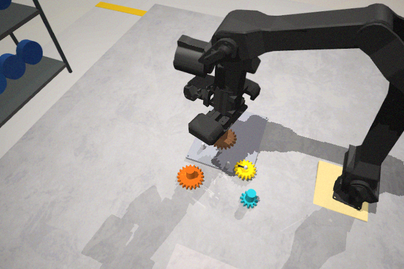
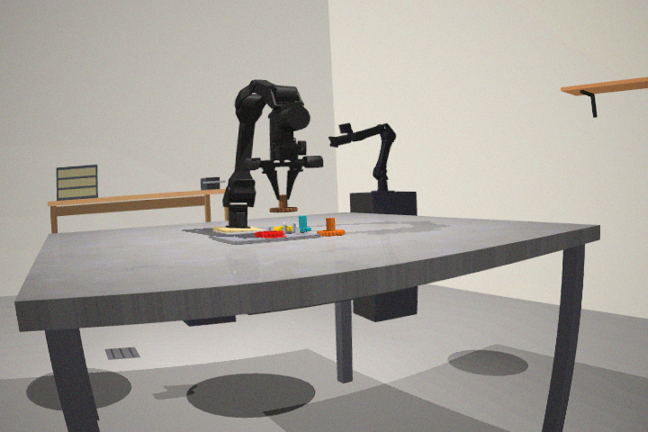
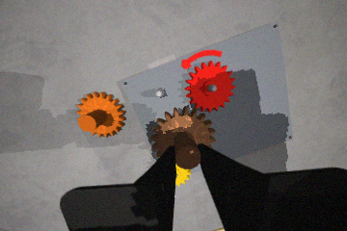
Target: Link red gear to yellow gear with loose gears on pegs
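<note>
My gripper (image 2: pixel 283 197) (image 3: pixel 186 149) is shut on the knob of a brown gear (image 1: pixel 227 139) (image 2: pixel 283 209) (image 3: pixel 173 131) and holds it level, above the grey board (image 1: pixel 194 154) (image 3: pixel 270 63). The red gear (image 2: pixel 269 234) (image 3: pixel 210 93) sits on the board; the arm hides it in the top view. The yellow gear (image 1: pixel 245 174) (image 2: pixel 281 229) (image 3: pixel 182 176) with the black stripe sits at a board corner. Empty pegs show: one peg (image 1: pixel 203 145) (image 3: pixel 159 93) near an edge, another peg (image 1: pixel 227 164) beside the yellow gear, and a third peg (image 1: pixel 220 150) partly in shadow near the held gear.
A loose orange gear (image 1: pixel 190 182) (image 2: pixel 330 232) (image 3: pixel 115 115) stands on the table just off the board. A smaller cyan gear (image 1: pixel 250 199) (image 2: pixel 302 224) stands beyond the yellow gear. The arm's base stands on a pale yellow plate (image 1: pixel 325 186). The red arrow (image 3: pixel 200 54) lies beside the red gear.
</note>
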Robot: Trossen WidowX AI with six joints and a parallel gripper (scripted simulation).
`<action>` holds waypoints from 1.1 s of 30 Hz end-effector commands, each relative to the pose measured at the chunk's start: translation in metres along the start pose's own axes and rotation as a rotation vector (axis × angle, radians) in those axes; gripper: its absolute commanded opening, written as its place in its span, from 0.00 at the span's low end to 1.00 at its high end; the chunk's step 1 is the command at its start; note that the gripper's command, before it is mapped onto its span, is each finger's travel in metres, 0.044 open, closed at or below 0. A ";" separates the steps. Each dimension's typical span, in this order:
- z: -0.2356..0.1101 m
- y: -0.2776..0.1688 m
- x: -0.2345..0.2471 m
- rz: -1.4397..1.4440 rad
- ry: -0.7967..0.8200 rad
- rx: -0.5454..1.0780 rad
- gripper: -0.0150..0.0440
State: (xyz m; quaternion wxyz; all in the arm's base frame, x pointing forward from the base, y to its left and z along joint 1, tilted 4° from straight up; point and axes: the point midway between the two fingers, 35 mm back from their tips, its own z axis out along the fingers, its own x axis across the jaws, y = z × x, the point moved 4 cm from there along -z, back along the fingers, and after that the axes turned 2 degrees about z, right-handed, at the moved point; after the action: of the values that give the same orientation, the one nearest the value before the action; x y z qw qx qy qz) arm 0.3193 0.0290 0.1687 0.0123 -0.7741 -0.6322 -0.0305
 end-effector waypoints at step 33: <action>0.026 0.001 0.001 -0.111 0.005 -0.001 0.25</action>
State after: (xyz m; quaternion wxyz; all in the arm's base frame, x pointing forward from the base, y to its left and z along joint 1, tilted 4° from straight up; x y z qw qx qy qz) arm 0.3220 0.0303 0.1472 0.0077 -0.7320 -0.6804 -0.0346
